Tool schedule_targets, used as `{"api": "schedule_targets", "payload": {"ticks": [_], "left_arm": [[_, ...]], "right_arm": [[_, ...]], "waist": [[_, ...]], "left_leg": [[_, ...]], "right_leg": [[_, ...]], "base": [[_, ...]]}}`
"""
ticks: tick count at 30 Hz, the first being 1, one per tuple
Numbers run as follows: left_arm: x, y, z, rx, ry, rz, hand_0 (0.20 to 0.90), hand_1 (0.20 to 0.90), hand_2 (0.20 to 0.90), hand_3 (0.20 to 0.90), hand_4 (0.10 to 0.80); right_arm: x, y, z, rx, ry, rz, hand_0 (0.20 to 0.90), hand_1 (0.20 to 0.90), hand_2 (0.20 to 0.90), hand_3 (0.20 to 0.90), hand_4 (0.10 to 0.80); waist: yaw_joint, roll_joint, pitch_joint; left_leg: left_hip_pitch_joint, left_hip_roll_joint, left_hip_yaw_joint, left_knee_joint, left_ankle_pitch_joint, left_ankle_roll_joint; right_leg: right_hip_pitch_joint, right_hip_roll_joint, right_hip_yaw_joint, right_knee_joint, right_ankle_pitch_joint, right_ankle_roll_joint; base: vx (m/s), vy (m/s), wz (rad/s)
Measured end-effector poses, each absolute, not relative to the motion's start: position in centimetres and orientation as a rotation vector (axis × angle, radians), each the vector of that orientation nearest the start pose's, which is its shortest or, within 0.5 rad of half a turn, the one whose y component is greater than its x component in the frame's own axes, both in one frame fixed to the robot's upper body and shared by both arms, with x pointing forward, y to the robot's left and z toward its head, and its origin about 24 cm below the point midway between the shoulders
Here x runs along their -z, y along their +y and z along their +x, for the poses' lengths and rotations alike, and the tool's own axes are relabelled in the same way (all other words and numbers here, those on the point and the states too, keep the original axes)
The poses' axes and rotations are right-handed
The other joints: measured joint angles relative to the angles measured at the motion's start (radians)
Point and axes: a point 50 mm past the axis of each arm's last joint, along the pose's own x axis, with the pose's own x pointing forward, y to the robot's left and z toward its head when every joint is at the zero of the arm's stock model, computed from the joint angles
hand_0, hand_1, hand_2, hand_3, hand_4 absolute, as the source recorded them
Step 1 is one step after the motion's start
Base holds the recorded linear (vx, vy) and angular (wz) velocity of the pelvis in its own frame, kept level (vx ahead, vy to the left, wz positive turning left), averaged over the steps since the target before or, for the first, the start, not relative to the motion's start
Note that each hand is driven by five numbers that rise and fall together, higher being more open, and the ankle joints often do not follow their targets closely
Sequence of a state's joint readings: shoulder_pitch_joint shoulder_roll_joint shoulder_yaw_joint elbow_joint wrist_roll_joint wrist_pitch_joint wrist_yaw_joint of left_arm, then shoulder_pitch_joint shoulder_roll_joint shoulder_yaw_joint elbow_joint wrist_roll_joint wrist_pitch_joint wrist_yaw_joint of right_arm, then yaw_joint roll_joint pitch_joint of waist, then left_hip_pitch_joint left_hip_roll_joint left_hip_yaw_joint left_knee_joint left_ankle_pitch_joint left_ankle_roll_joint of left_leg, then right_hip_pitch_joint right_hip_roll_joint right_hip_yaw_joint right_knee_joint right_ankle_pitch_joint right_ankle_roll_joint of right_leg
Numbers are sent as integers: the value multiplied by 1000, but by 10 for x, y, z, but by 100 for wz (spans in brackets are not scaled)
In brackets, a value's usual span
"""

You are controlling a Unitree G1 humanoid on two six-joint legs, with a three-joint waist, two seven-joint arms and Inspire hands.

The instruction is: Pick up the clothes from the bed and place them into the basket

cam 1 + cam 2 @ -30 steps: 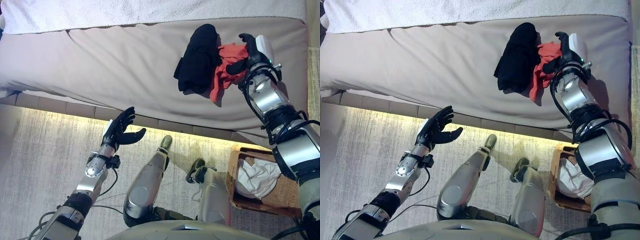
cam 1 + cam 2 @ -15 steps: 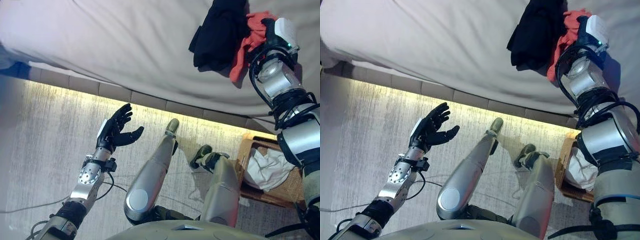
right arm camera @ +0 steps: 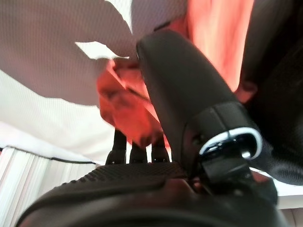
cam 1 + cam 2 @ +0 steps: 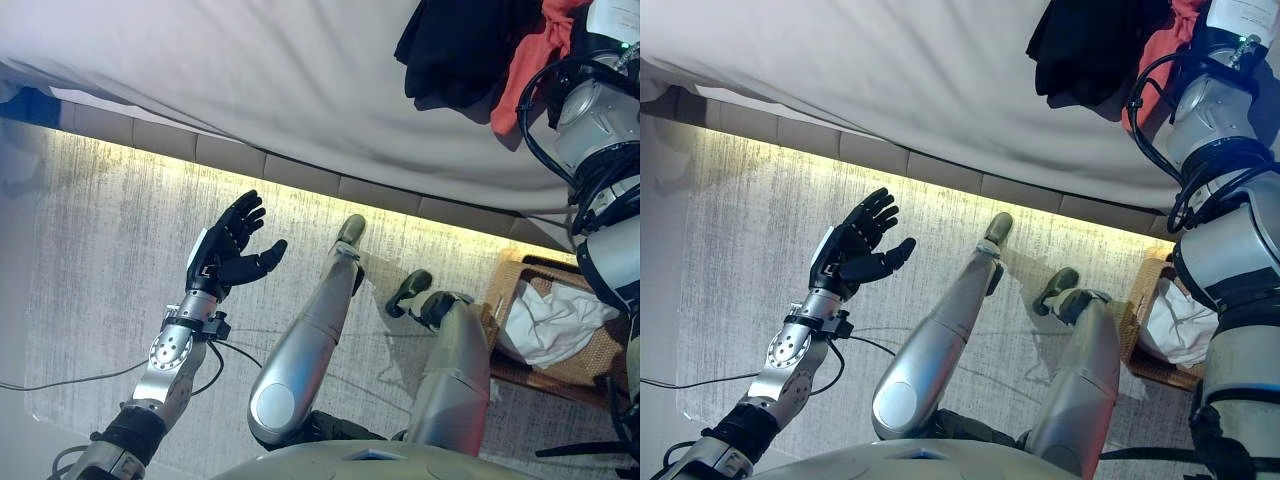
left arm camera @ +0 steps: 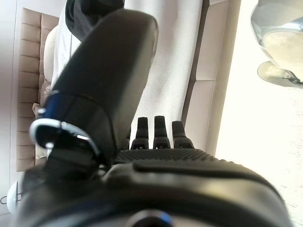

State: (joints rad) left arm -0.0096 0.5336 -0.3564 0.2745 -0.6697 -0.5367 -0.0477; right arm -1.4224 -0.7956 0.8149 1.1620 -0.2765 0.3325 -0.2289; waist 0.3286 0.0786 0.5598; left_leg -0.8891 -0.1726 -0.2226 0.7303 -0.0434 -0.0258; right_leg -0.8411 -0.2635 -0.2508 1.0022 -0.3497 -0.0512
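The red garment [image 3: 123,99] on the bed [image 4: 250,80] was between the open fingers and thumb of the right hand [image 3: 189,118]; the left hand [image 4: 228,250] was held open, empty.

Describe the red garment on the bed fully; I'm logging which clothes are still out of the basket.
The red garment is soft orange-red cloth, crumpled and bunched, lying on the grey-beige bed near its edge. Its upper part runs out of the head views. On one side it lies against a black garment. In the right wrist view the right hand has its thumb pressed into the folds and its fingertips under the bunched cloth, not yet pinching it. It is not in the basket.
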Motion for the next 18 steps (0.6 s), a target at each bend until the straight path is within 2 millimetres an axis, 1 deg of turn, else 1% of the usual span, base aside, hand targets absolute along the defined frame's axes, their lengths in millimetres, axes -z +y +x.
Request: {"api": "schedule_targets", "payload": {"ticks": [2,5,7,13,14,17,18], "left_arm": [[-30,209,238,164,-128,-111,900,900,900,900,800],[-32,210,239,169,-134,-103,900,900,900,900,800],[-32,210,238,169,-133,-103,900,900,900,900,800],[-33,210,239,169,-139,-101,900,900,900,900,800],[-34,210,240,169,-142,-101,900,900,900,900,800],[-33,211,241,161,-130,-117,900,900,900,900,800],[-33,210,242,158,-129,-130,900,900,900,900,800]], "right_arm": [[-306,-303,392,697,75,-1438,300,300,300,200,100],[-306,-303,392,695,75,-1436,300,300,300,200,100],[-304,-304,392,687,75,-1423,300,300,300,200,100],[-288,-305,394,631,55,-1376,300,300,300,200,100],[-283,-306,394,624,49,-1370,300,300,300,200,100],[-270,-304,394,580,23,-1356,300,300,300,200,100],[-266,-304,394,563,14,-1362,300,300,300,200,100]], "waist": [[0,0,0],[-2,0,0],[-1,0,0],[-21,0,0],[-24,0,0],[-37,-2,1],[-41,-3,1]], "left_leg": [[1,-1,4,3,0,0],[8,0,8,14,-1,-2],[29,0,19,15,0,0],[151,4,33,-23,-8,11],[189,12,44,-37,-10,13],[288,20,54,-94,-13,13],[327,27,63,-124,-4,19]], "right_leg": [[1,0,4,0,0,0],[13,1,7,0,1,-2],[30,1,19,-3,3,-5],[153,5,24,-58,2,-1],[186,7,31,-73,2,-1],[277,19,47,-130,1,1],[310,24,50,-157,9,5]], "base": [[-14,10,-4],[0,13,-5],[11,27,-10],[27,28,-8],[67,25,-18],[54,29,-18],[4,22,-22]]}}
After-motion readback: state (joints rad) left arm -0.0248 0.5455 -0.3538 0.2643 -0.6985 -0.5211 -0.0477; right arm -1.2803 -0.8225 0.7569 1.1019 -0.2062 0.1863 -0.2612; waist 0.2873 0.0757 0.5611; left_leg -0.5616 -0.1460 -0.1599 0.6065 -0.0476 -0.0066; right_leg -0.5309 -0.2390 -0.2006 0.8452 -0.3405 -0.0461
